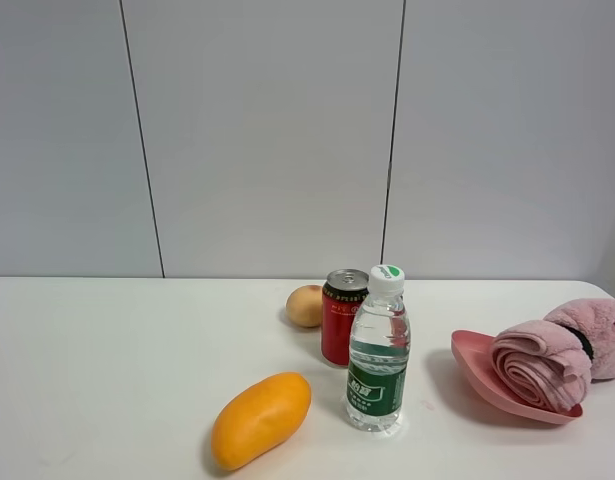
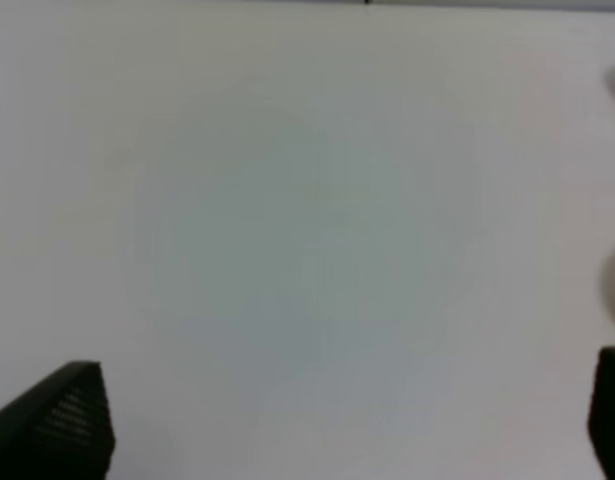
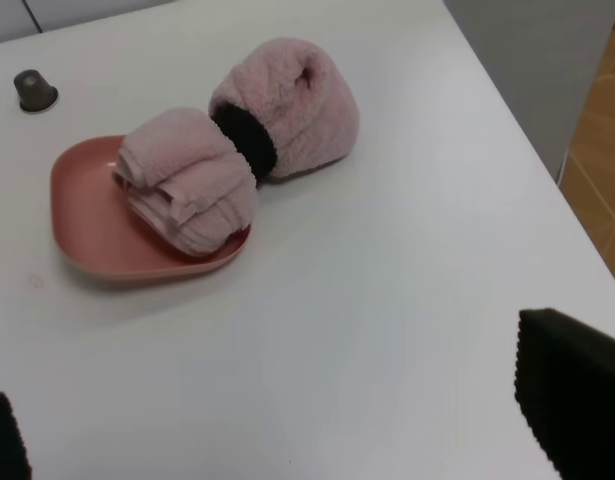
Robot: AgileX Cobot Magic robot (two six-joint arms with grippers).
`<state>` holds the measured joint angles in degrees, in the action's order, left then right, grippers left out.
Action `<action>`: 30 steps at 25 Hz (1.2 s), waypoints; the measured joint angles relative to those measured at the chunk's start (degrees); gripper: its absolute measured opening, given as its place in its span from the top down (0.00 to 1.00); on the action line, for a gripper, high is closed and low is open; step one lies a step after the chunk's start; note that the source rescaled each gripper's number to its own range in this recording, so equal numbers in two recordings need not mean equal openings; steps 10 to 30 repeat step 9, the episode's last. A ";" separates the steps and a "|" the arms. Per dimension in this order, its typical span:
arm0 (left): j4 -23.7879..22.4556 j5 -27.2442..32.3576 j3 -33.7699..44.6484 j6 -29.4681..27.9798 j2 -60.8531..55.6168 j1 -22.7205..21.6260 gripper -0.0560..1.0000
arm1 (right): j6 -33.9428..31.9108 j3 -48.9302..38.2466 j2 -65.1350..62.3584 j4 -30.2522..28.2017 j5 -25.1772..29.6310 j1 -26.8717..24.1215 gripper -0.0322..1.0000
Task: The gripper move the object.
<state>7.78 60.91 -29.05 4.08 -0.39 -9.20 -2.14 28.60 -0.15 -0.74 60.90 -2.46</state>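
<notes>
The fluffy pink rolled towel (image 1: 557, 355), bound by a dark band round its middle, lies at the table's right side. One end rests on the pink plate (image 1: 467, 365) and the other on the table. It also shows in the right wrist view (image 3: 237, 150) with the plate (image 3: 77, 220). My right gripper (image 3: 282, 425) is open and empty, some way back from the towel and apart from it. My left gripper (image 2: 342, 425) is open and empty over bare white table. Neither gripper shows in the exterior high view.
A mango (image 1: 260, 418), a water bottle (image 1: 378, 350), a red can (image 1: 343, 315) and a round yellowish fruit (image 1: 305, 305) stand mid-table. A small dark cap-like thing (image 3: 34, 90) sits beyond the plate. The table's right edge (image 3: 532, 160) runs close to the towel.
</notes>
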 joint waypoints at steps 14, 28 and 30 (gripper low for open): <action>0.22 -0.24 0.00 0.00 0.00 0.00 0.04 | 0.00 0.00 0.00 0.00 0.00 0.00 0.00; 0.22 -0.24 0.00 0.00 0.00 0.00 0.04 | 0.00 0.00 0.00 0.00 0.00 0.00 0.00; 0.22 -0.24 0.00 0.00 0.00 0.00 0.04 | 0.00 0.00 0.00 0.00 0.00 0.00 0.00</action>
